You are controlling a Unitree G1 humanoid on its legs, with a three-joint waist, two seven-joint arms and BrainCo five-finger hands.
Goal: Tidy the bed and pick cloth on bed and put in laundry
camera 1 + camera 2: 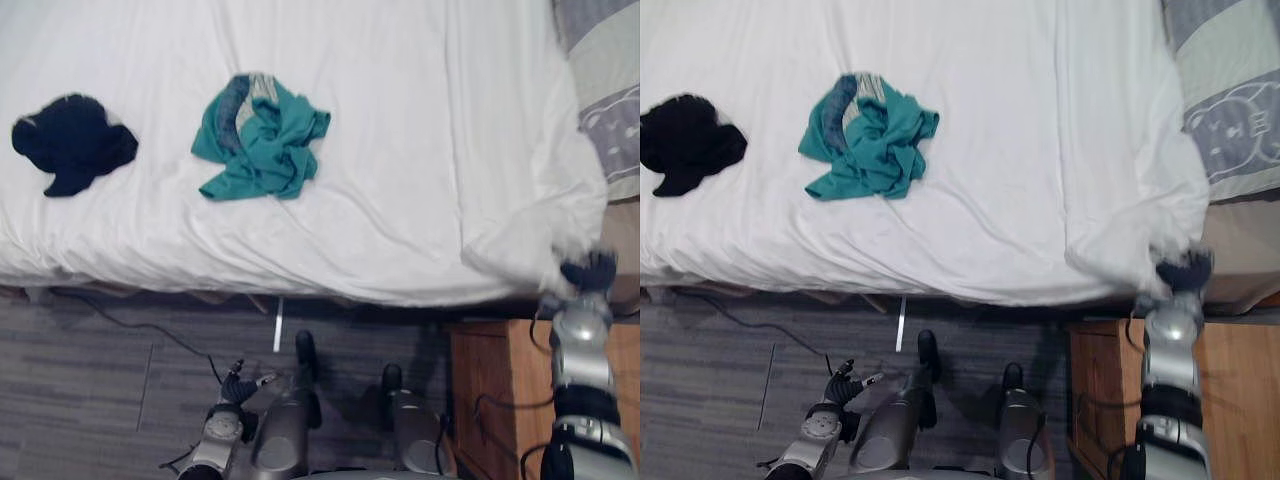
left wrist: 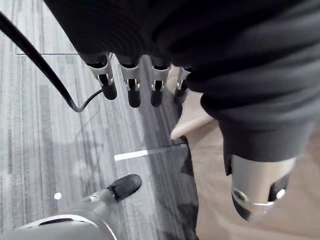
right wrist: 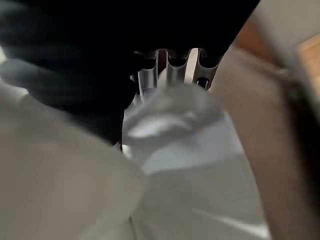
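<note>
Clothes are not yet gathered: teal cloth [image 1: 262, 137] and black cloth [image 1: 72, 142] are seen on the bed [image 1: 400, 90], well left of the right hand [image 1: 588, 272], which is set at the sheet corner [image 1: 520, 245] (its grip cannot be told). The left hand [image 1: 235, 388] is held slack and empty.

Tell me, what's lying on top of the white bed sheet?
A crumpled teal cloth and a black cloth lie on the white sheet, apart. The right hand is at its corner. Whatever is beneath the sheet is covered.
</note>
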